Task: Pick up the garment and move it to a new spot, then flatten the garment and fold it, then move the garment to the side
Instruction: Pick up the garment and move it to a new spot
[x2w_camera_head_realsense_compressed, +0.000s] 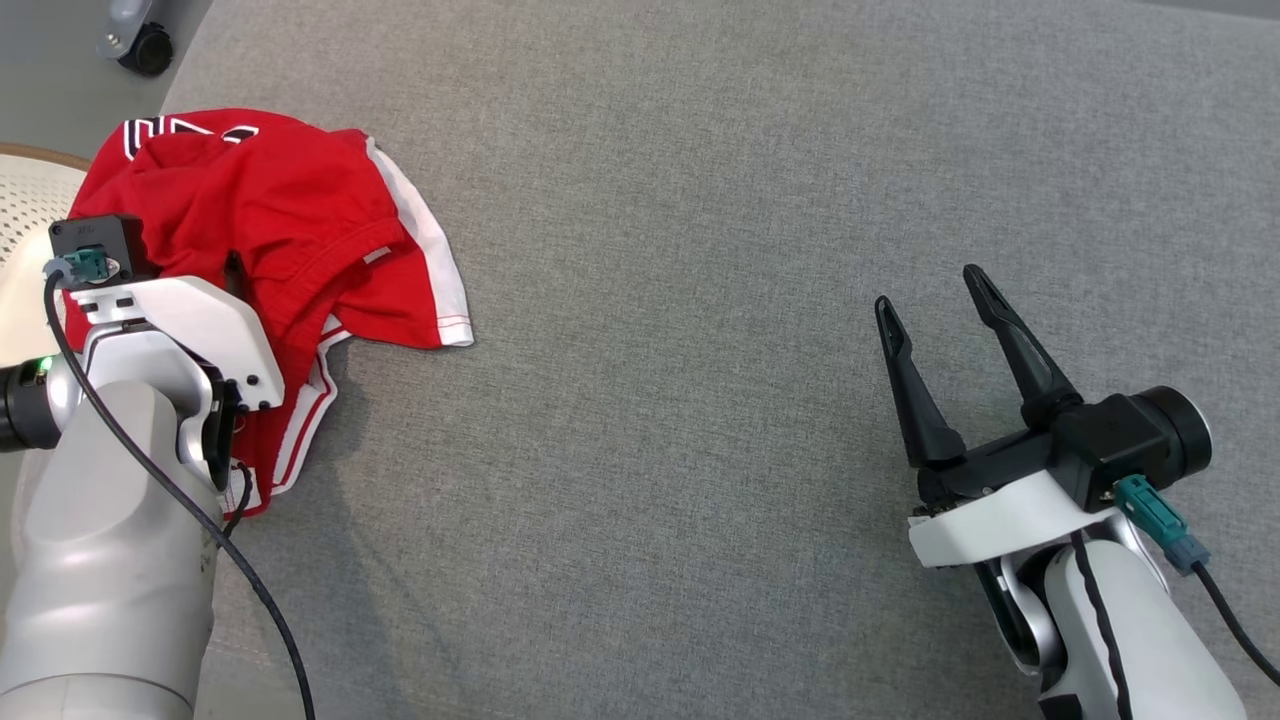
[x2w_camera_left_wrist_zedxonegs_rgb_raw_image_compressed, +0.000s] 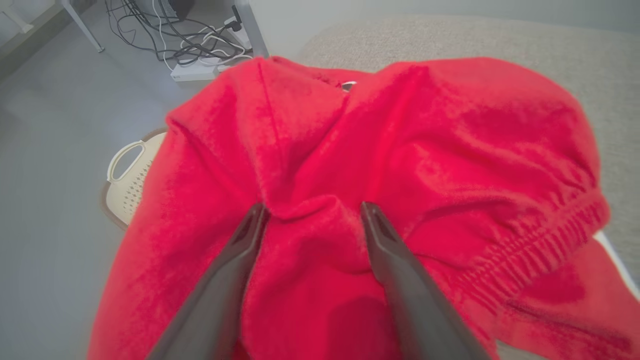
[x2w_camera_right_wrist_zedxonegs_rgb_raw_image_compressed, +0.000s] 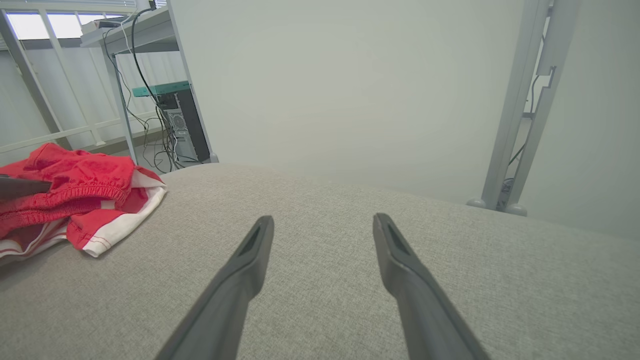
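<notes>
A crumpled red fabric garment (x2w_camera_head_realsense_compressed: 270, 220) with white side stripes and a gathered elastic waistband lay heaped directly beneath the left jaws, at the edge of a grey fabric-covered worktop (x2w_camera_head_realsense_compressed: 700, 300). The left jaws were spread wide, their dark tips set on either side of a raised ridge of the red cloth, touching it without pinching it. Beyond those jaws, past the cloth and off the worktop's edge, stood a cream perforated plastic basket (x2w_camera_left_wrist_zedxonegs_rgb_raw_image_compressed: 127, 185), and farther on a tangle of black and white cables (x2w_camera_left_wrist_zedxonegs_rgb_raw_image_compressed: 185, 40) lay on the floor. The right jaws were also spread wide, holding nothing, above bare grey fabric, with the garment well apart to their left.
</notes>
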